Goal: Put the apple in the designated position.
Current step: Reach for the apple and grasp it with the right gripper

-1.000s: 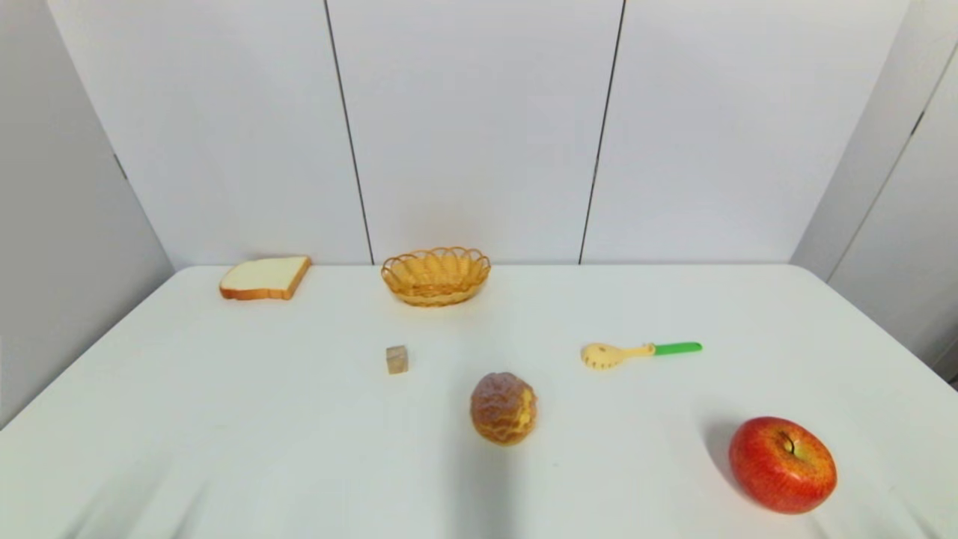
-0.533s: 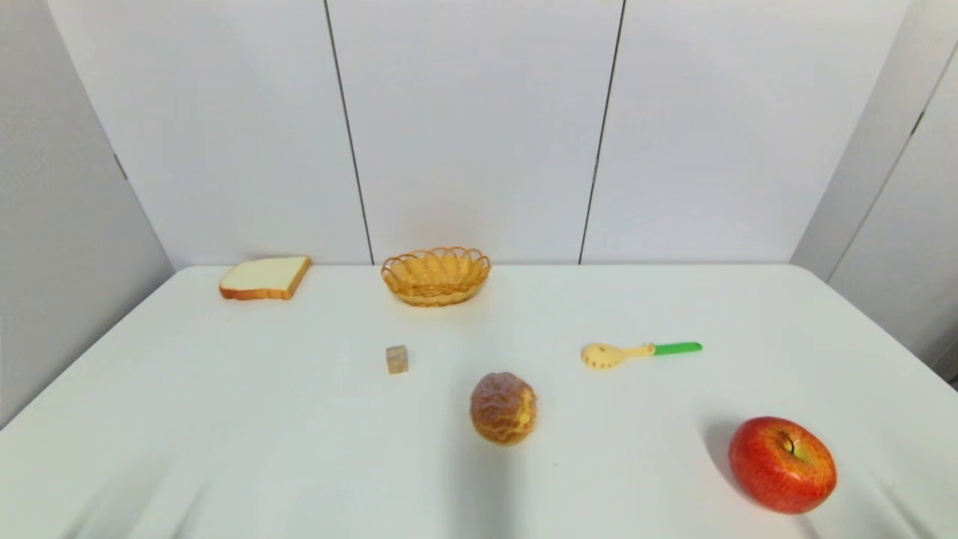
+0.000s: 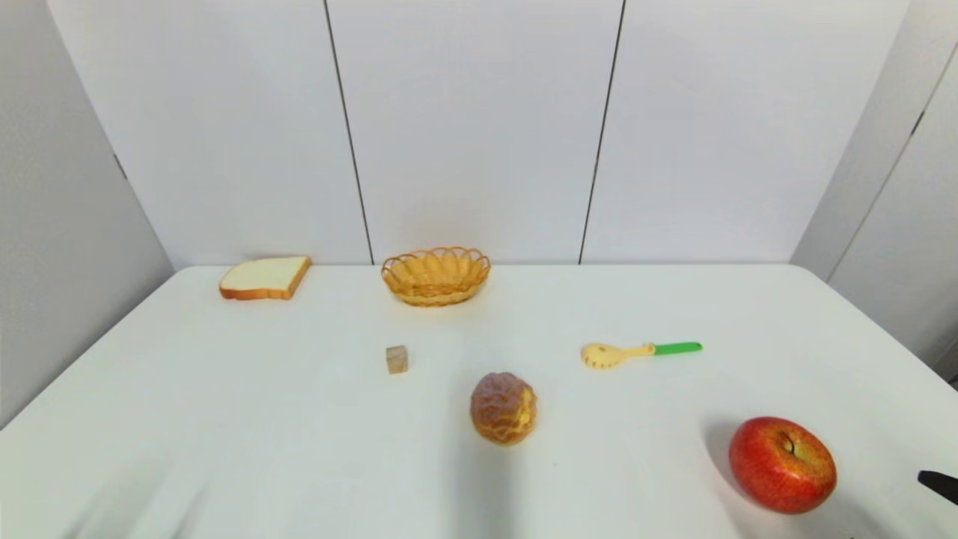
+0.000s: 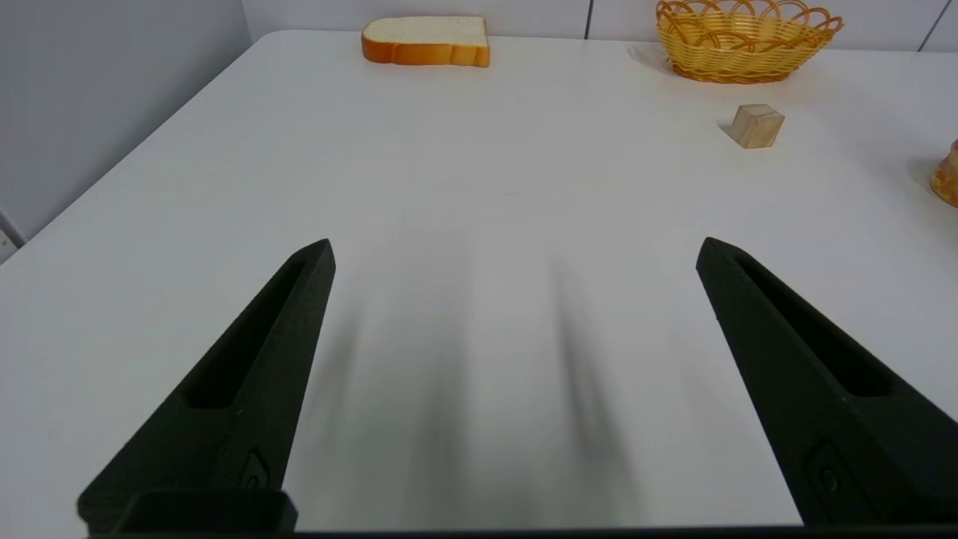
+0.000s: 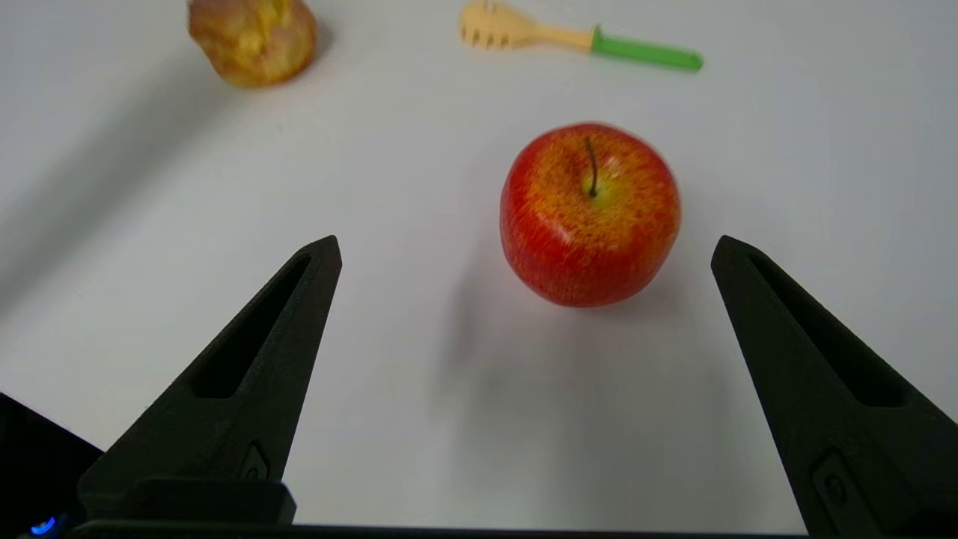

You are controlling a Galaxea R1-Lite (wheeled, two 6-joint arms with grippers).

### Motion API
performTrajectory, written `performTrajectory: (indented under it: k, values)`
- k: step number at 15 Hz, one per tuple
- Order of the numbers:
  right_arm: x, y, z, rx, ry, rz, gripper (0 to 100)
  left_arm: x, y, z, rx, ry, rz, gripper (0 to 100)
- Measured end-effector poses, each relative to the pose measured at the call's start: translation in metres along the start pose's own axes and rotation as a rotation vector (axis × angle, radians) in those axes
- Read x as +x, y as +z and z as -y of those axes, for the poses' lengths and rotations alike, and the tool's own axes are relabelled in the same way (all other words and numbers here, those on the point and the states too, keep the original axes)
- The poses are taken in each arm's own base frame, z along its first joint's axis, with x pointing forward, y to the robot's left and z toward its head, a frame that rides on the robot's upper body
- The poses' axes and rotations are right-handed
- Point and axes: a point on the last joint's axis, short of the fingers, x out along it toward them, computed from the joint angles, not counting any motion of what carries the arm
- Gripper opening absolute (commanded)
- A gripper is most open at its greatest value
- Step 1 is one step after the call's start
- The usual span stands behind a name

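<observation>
the apple (image 3: 783, 464) sits on the table (image 3: 299, 419) at the near right. the right gripper (image 5: 524, 247) hovers just near of it, fingers wide apart, touching nothing. the left gripper (image 4: 515, 251) waits near left, also spread and empty.

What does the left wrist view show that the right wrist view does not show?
Only the left wrist view shows the bread slice, the wicker basket, the small wooden cube and the open left gripper. Only the right wrist view shows the apple, the green-handled utensil and the open right gripper. Both show the pastry ball and the white table.
</observation>
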Motion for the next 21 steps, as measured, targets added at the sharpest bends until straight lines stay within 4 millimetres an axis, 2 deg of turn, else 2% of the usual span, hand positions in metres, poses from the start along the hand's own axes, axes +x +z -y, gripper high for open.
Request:
performTrajectory:
  k: [3, 7, 12, 21]
  values:
    - [0.028, 0.016, 0.0, -0.007, -0.025, -0.084, 100, 0.0, 0.0, 0.0, 0.0, 0.0, 0.0, 100]
    - [0.062, 0.037, 0.007, 0.009, -0.16, -0.076, 100, 0.0, 0.0, 0.0, 0.0, 0.0, 0.0, 100]
    - [0.082, 0.026, 0.01, 0.016, -0.17, -0.203, 100, 0.0, 0.0, 0.0, 0.0, 0.0, 0.0, 100]
    - [0.093, 0.004, 0.008, 0.006, -0.157, -0.336, 100, 0.0, 0.0, 0.0, 0.0, 0.0, 0.001, 100]
